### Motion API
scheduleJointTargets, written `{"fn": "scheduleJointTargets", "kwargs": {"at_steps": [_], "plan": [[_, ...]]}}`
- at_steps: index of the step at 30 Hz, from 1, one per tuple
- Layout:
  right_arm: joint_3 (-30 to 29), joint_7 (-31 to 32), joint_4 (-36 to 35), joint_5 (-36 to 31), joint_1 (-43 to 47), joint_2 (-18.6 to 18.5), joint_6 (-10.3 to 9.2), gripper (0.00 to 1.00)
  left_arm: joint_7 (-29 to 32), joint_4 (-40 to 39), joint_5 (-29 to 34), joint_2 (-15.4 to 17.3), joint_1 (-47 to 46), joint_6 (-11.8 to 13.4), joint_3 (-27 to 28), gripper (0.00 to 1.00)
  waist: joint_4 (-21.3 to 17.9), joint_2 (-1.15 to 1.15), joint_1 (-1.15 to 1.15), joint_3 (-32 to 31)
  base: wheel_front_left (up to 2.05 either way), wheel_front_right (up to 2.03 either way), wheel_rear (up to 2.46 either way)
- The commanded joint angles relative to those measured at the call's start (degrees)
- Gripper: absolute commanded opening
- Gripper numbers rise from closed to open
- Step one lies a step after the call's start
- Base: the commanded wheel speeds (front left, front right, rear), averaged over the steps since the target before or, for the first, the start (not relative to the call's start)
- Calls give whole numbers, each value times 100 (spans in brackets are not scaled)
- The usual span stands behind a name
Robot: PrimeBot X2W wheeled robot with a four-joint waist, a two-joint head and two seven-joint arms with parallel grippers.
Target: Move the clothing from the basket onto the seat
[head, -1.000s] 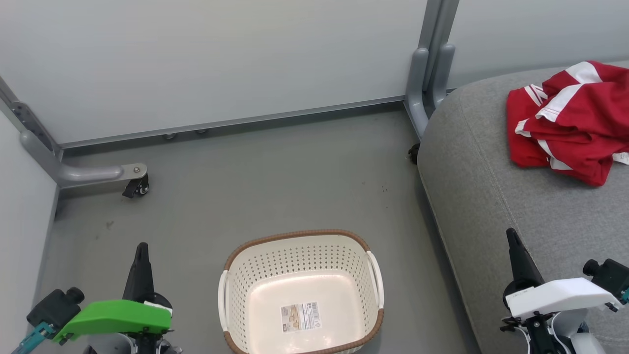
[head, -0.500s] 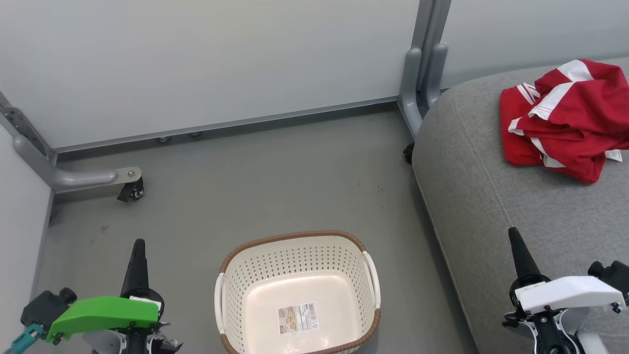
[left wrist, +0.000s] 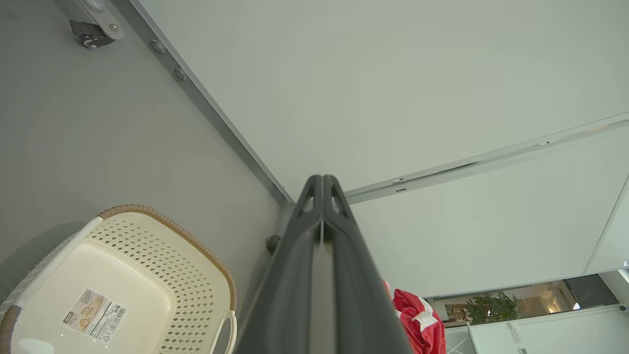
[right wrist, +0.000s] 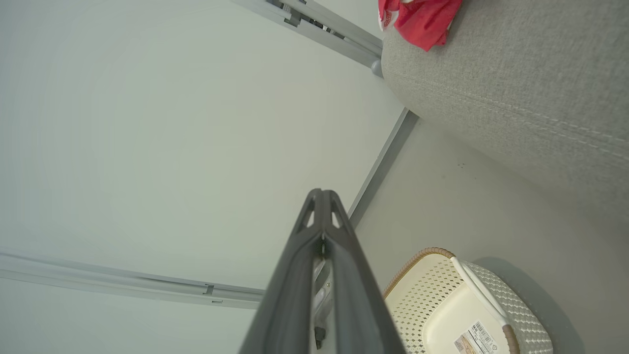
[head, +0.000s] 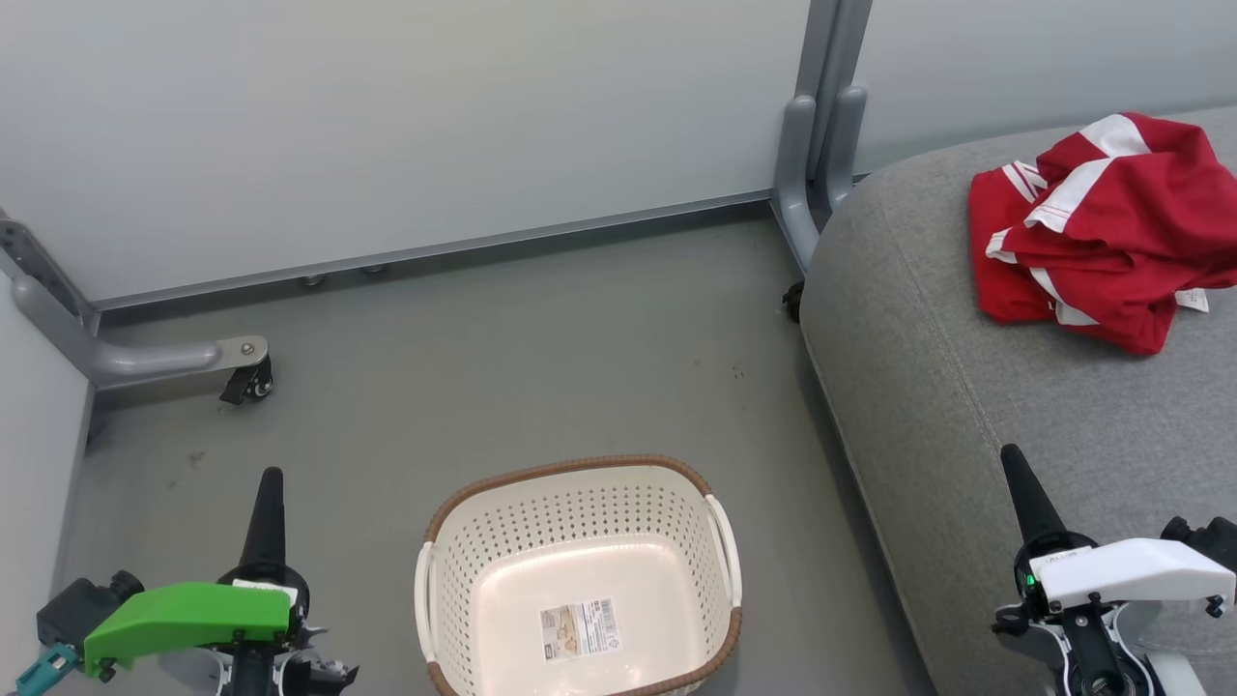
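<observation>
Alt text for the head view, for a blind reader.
Red clothing lies crumpled on the grey seat at right; the cream basket on the floor is empty. Left gripper and right gripper, both shut, flank it.

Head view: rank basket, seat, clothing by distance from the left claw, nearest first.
From the left claw:
1. basket, on the floor just to its right.
2. seat, beyond the basket, on the right side.
3. clothing, heaped on the seat's far right part.
</observation>
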Motion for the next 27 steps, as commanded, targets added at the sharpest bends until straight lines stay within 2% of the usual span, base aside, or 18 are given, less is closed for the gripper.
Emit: {"fn": "scheduleJointTargets", "kwargs": {"at_steps": [1, 27], "plan": [[-29, 43, -12, 147, -116, -37, 0, 0, 33, -48, -134, 22, -163, -28, 42, 0, -10, 0, 0, -2, 0, 0, 0], [-132, 358, 75, 1380, -179, -45, 0, 0, 351, -32, -1375, 24, -204, -82, 177, 0, -174, 0, 0, -27, 0, 0, 0]]}}
